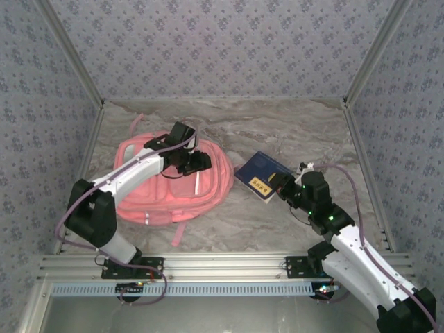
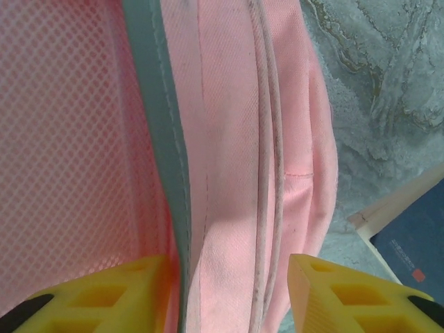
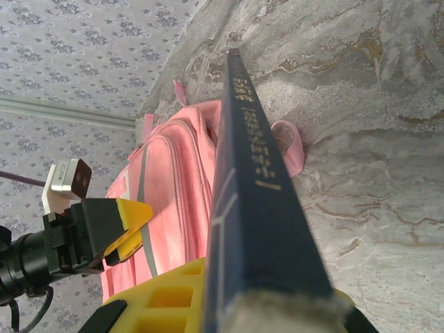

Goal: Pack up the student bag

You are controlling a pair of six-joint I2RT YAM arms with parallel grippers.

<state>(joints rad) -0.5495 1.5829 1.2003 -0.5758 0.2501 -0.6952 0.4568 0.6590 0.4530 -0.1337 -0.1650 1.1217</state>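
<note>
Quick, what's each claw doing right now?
The left gripper is open over the student bag.
The right gripper is shut on the blue book.

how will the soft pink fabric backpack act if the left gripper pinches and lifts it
The soft pink fabric backpack lies flat and creased, so it will likely sag and fold rather than lift as one piece. The left gripper straddles a raised seam ridge; a pinch there probably gathers only the top layer.

Robot lab test cell, not a home. Booth walled by floral wallpaper panels (image 1: pixel 222 41) with metal corner posts (image 1: pixel 69 52). Aluminium extrusion frame (image 1: pixel 222 265) along near edge, left arm (image 1: pixel 132 173) and right arm (image 1: pixel 361 250) bolted to it. Marble-look tabletop (image 1: pixel 291 125).
</note>
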